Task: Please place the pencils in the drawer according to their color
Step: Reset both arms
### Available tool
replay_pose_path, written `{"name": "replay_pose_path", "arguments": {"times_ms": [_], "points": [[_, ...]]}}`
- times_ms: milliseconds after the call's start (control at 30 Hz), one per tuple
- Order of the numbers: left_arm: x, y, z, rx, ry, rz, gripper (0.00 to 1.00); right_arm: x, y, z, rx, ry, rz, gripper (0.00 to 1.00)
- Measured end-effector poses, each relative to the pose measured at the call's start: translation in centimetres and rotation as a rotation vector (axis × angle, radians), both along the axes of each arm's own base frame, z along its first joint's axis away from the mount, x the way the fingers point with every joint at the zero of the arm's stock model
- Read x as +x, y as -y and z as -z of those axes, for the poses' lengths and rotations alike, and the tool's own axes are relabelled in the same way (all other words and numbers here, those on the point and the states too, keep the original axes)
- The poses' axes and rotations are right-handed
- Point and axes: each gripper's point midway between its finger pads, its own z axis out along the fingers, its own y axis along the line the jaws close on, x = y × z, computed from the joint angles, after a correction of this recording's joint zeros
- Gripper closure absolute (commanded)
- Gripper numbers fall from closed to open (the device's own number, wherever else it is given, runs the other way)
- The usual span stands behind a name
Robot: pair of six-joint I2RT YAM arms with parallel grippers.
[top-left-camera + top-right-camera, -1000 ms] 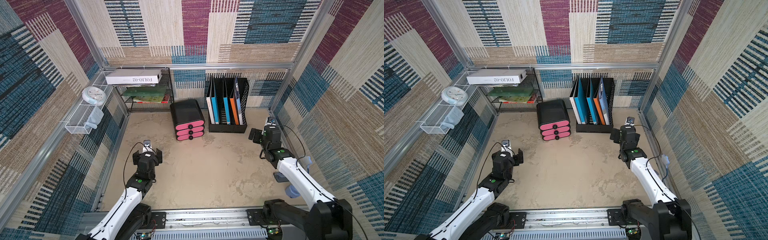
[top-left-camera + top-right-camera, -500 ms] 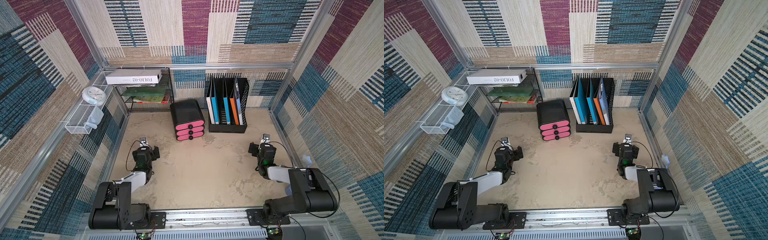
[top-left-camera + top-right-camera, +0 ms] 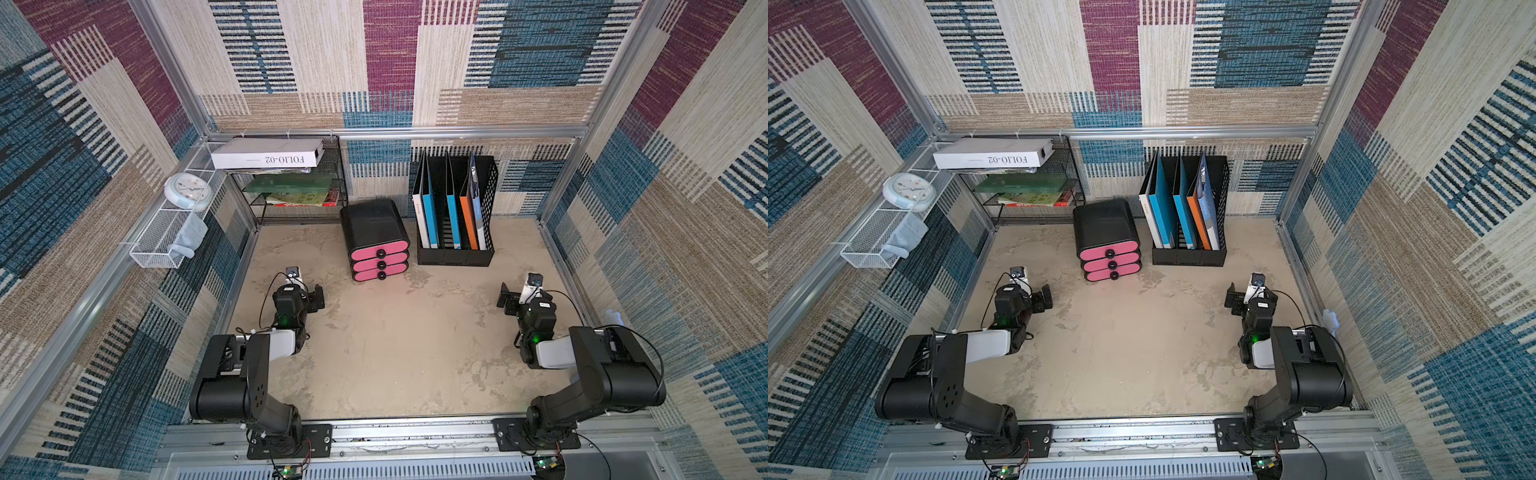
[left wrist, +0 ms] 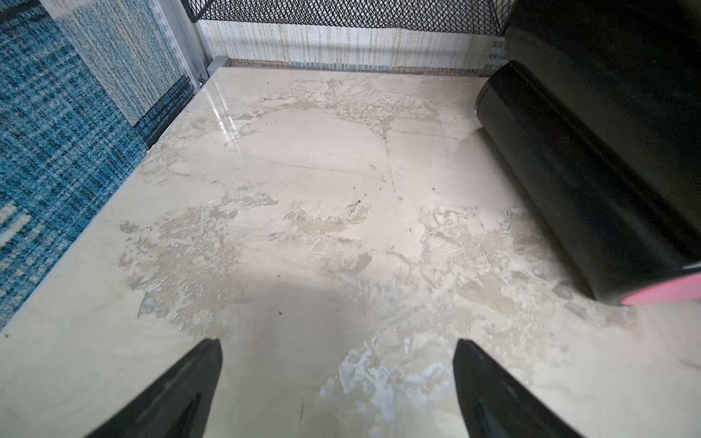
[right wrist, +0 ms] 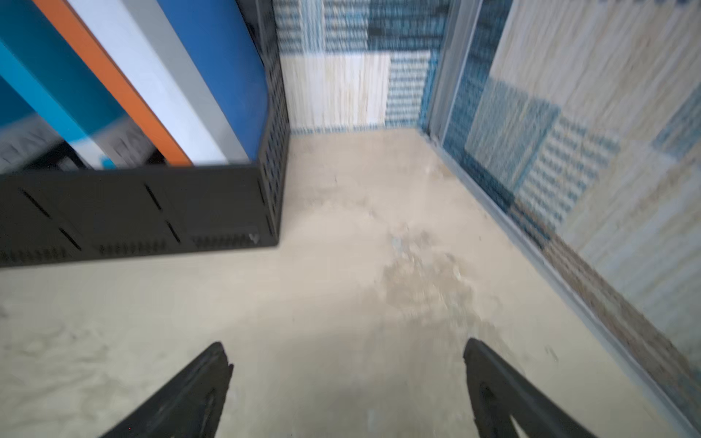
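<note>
Patterned woven walls box in a mottled beige tabletop (image 3: 395, 353). In both top views we see the small black chest with three pink drawers (image 3: 376, 237) at the back centre, all three shut with their contents hidden, just beside a black slotted file holder (image 3: 455, 253) holding blue, orange and white folders. Left gripper (image 3: 307, 297) and right gripper (image 3: 517, 299) sit low, well apart. Left wrist view: we find the fingers (image 4: 182, 390) spread wide over the tabletop, the chest near. Right wrist view, blurred: fingers (image 5: 182, 394) likewise apart, the file holder ahead.
</note>
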Motion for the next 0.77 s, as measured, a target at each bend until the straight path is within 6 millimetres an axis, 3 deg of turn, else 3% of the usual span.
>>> {"name": "replay_pose_path", "arguments": {"times_ms": [767], "points": [[-0.15,0.33,0.08,-0.003,-0.002,0.016,0.01,0.45,-0.35,-0.76,0.0,0.019,-0.022,0.01]]}}
